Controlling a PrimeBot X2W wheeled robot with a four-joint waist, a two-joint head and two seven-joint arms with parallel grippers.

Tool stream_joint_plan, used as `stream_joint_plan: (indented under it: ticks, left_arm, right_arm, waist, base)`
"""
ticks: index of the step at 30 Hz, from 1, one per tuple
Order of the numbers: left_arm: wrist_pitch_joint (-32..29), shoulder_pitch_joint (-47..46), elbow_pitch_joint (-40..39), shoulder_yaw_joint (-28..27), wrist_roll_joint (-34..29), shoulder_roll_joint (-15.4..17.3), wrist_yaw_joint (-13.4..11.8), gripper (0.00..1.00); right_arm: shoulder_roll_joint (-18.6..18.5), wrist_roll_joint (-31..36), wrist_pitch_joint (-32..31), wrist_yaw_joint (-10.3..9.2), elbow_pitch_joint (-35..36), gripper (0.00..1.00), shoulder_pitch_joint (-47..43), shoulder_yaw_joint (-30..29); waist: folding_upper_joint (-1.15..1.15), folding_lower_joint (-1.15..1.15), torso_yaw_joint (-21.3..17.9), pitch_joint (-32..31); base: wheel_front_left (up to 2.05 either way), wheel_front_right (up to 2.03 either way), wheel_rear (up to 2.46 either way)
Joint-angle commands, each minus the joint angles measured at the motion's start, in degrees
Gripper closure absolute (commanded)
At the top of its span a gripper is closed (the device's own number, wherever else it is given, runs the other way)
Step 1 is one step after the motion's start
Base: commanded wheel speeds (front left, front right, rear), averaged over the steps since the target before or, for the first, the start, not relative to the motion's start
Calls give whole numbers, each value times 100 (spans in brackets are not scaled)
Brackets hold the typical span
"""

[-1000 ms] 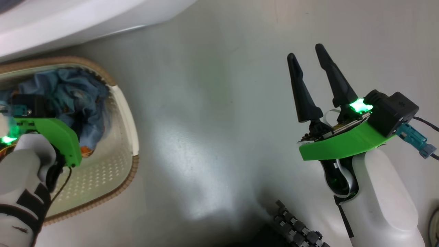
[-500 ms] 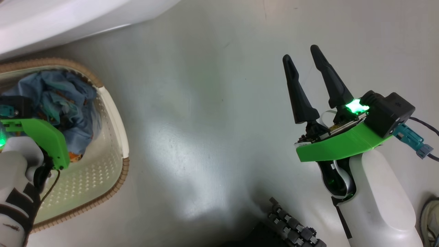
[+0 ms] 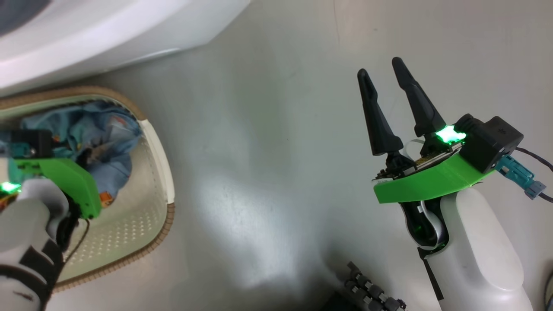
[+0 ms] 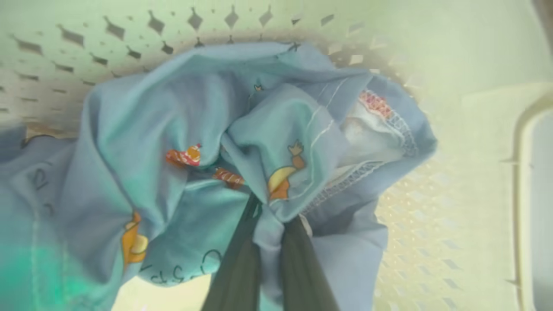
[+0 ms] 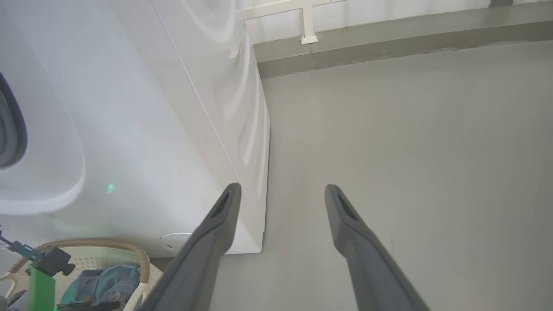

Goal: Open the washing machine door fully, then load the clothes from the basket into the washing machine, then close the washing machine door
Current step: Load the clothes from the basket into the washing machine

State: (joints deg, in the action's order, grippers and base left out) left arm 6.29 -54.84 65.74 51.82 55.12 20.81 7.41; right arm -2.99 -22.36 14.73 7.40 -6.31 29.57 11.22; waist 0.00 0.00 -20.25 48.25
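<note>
Premises present as a laundry or utility area: a white front-loading washing machine (image 5: 129, 129) fills the left of the right wrist view, a basket (image 3: 159, 149) of clothes (image 3: 112, 134) sits at the head view's left, on bare grey floor (image 3: 268, 129) with plain skirting (image 5: 389, 45).

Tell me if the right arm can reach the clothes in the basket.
Probably not: the right gripper hangs open over the floor, well aside from the basket, and the left gripper, shut on the clothes, occupies it.
</note>
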Motion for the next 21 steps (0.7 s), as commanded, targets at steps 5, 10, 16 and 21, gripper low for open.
stream_joint_plan:
  ticks: [5, 10, 16, 21]
  left_arm:
    - [465, 459, -323, 38, 221, 242, 8, 100]
    - [705, 734, -538, 33, 452, 239, 8, 100]
    - [847, 1043, -797, -114, 634, 205, 8, 100]
    - [867, 1324, -1158, -411, 526, 236, 8, 100]
  right_arm:
    - [11, -100, 27, 9, 65, 0, -186, 22]
    - [11, -102, 27, 9, 6, 0, -244, -13]
    - [11, -84, 27, 9, -61, 0, -350, -71]
    - [-48, -49, 27, 9, -138, 0, -479, -111]
  waist:
    - [0, 0, 185, -452]
    - [0, 0, 316, -823]
    - [0, 0, 439, -1270]
    - [0, 0, 568, -1729]
  base:
    - [0, 0, 0]
    - [0, 0, 0]
    - [0, 0, 0]
    - [0, 0, 0]
